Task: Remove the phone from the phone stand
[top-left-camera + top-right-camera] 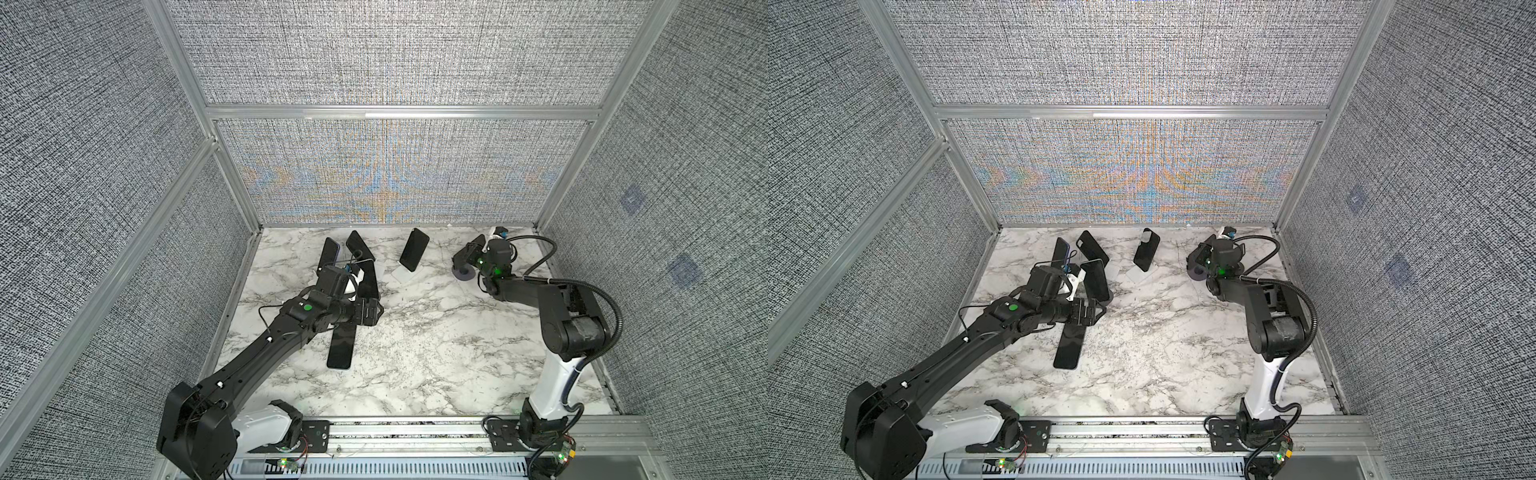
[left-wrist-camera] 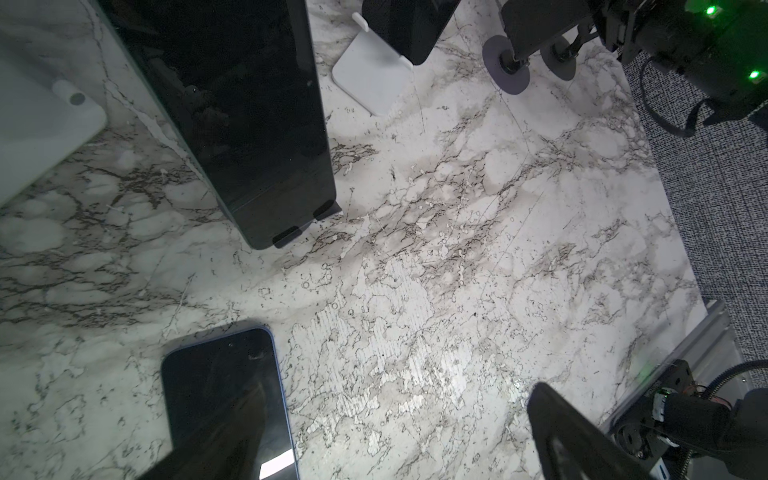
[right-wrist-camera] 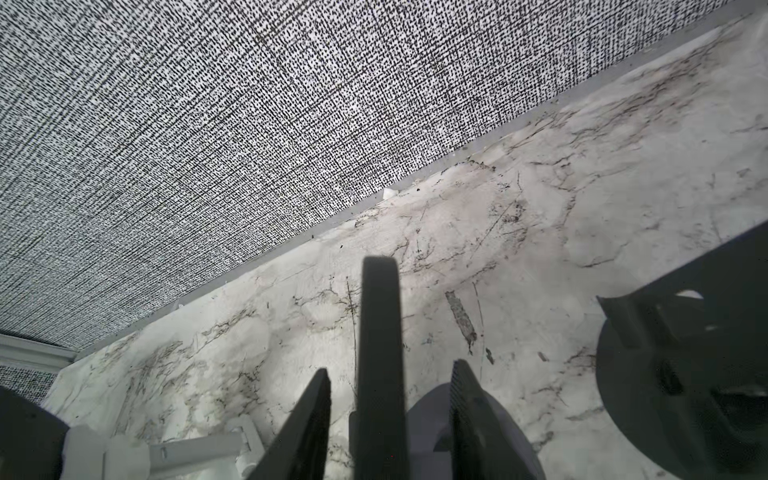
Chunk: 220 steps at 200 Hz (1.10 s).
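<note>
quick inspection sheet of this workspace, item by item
surface: marbled tabletop, scuffed
job's things: phone upright in purple stand, far right
clutter: flat phone centre-left; second phone on white stand; propped phones left rear
tools: left tool open, empty, near flat phone; right tool straddles phone, gaps both sides
cables: black hose off right arm; thin wire by left arm
surroundings: grey woven walls, aluminium frame

The table [image 1: 415, 353] is white marble with grey-brown veins. The walls [image 1: 395, 54] are a grey-white weave, with rainbow ripples on the far one. The phones [image 1: 414, 249] are black; the near phone [image 1: 341, 347] is blue-rimmed. The middle stand [image 1: 405, 274] is white, the right stand [image 1: 464, 275] lilac. The arms [image 1: 257, 353] are black and white, with green lights.
</note>
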Motion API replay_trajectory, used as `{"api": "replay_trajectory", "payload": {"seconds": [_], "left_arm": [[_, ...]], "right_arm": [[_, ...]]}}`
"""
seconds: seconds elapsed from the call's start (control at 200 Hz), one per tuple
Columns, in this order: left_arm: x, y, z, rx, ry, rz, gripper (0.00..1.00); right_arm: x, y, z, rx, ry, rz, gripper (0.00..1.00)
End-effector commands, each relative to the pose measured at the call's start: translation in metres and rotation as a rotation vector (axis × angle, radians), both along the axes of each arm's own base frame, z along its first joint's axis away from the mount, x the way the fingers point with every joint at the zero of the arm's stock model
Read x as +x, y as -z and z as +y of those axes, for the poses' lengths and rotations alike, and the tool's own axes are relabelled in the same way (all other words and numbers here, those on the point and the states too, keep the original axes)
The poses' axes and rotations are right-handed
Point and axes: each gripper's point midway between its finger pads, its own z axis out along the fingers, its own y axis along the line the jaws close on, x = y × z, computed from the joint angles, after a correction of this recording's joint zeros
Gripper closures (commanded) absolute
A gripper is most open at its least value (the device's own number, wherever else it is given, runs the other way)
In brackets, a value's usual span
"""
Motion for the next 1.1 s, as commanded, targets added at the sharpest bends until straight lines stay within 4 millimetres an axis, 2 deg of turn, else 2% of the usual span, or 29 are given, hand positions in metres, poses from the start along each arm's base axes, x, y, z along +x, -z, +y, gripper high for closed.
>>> {"api": "replay_trajectory", "payload": {"seconds": [0.0, 0.515, 0.815, 1.096], "left_arm": [[0.002, -0.005, -0.003, -0.011, 0.01, -0.019, 0.01], [0.002, -0.006, -0.001, -0.012, 0.007, -0.026, 0.01], [0.002, -0.006, 0.0, -0.001, 0.009, -0.031, 0.01], [0.003, -0.017, 0.004, 0.026, 0.015, -0.066, 0.01]], "right_arm": [[0.001, -0.002, -0.002, -0.018, 0.009, -0.005, 0.7], [-0.001, -0.004, -0.005, -0.035, 0.016, -0.005, 0.93], [-0.003, -0.008, -0.005, -0.048, 0.011, -0.008, 1.0], [-0.004, -0.018, -0.001, -0.041, -0.01, -0.019, 1.0]]}}
